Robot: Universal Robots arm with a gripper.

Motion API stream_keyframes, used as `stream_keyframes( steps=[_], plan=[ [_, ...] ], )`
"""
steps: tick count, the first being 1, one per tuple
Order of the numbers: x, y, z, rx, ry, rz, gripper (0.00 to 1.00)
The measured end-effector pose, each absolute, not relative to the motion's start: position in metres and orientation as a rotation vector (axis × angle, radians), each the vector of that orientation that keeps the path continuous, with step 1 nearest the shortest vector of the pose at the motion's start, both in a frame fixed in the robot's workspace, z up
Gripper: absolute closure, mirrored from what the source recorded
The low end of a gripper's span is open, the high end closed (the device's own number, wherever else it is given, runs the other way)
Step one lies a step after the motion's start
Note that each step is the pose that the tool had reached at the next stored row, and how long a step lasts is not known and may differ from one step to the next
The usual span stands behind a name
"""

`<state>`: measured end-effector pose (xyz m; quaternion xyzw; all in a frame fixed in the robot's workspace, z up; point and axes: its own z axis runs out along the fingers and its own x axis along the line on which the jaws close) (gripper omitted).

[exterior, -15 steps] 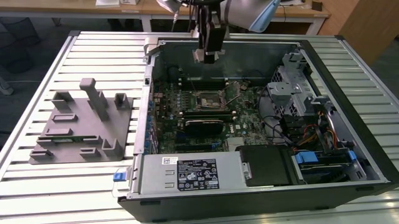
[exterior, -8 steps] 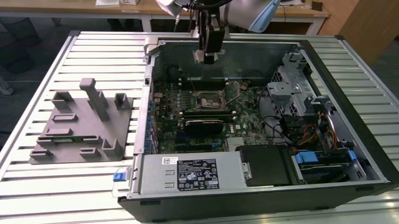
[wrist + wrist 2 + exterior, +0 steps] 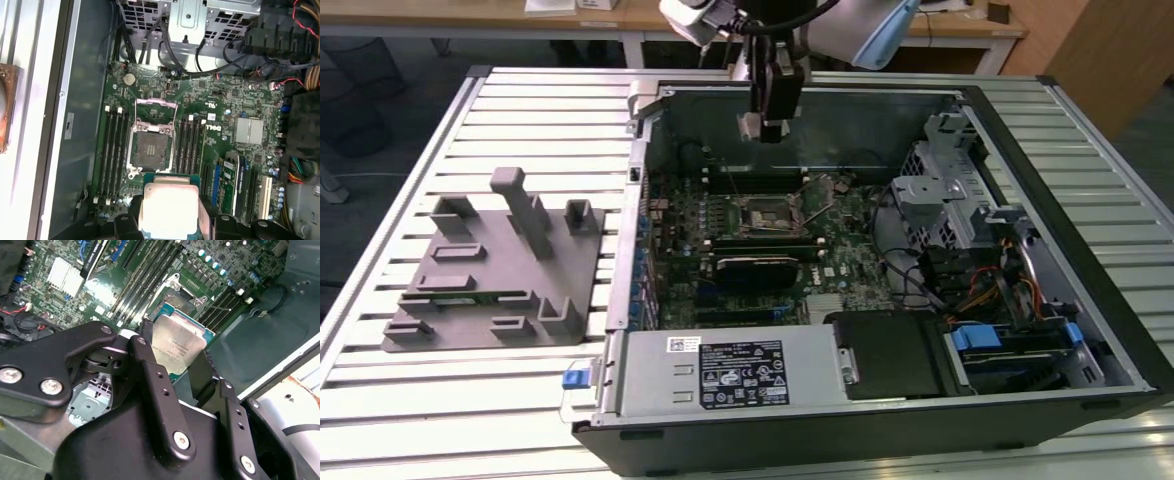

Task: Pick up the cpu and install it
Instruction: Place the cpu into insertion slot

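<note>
So the claw point(image 3: 765, 128) hangs in the upper middle of the exterior view, over the back of the open PC case point(image 3: 1121, 330) on the slatted bench point(image 3: 400, 400). It's clamped on the cpu point(image 3: 177, 347), whose silvery lid shows between the black fingers point(image 3: 152, 375) in both wrist views. In the first wrist view the cpu is up in the air near the open black socket point(image 3: 150, 150) on the green motherboard point(image 3: 220, 100), not seated yet, and the grey plastic fixture point(image 3: 487, 265) sits at the exterior view's left, well apart from the claw.
</note>
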<state>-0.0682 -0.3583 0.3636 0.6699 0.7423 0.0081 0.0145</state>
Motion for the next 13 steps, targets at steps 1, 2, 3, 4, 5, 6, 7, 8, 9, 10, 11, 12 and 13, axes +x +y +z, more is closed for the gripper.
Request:
stream_keyframes(
  steps=[1, 2, 3, 4, 5, 6, 7, 8, 9, 10, 11, 12, 13],
  plan=[
    [-0.0682, -0.358, 0.3627, 2.085, 2.311, 0.025, 0.47],
    [-0.0681, -0.3578, 0.3618, 2.085, 2.311, 0.025, 0.47],
    [-0.0681, -0.3577, 0.361, 2.085, 2.311, 0.025, 0.47],
    [-0.0682, -0.3575, 0.3603, 2.085, 2.311, 0.025, 0.47],
    [-0.0682, -0.3575, 0.3597, 2.085, 2.311, 0.025, 0.47],
    [-0.0682, -0.3575, 0.3589, 2.085, 2.311, 0.025, 0.47],
    [-0.0682, -0.3575, 0.3582, 2.085, 2.311, 0.025, 0.47],
    [-0.0682, -0.3575, 0.3574, 2.085, 2.311, 0.025, 0.47],
    [-0.0682, -0.3575, 0.3567, 2.085, 2.311, 0.025, 0.47],
    [-0.0682, -0.3575, 0.3559, 2.085, 2.311, 0.025, 0.47],
    [-0.0682, -0.3575, 0.3553, 2.085, 2.311, 0.025, 0.47],
    [-0.0682, -0.3575, 0.3541, 2.085, 2.311, 0.025, 0.47],
    [-0.0682, -0.3575, 0.3536, 2.085, 2.311, 0.025, 0.47]
  ],
)
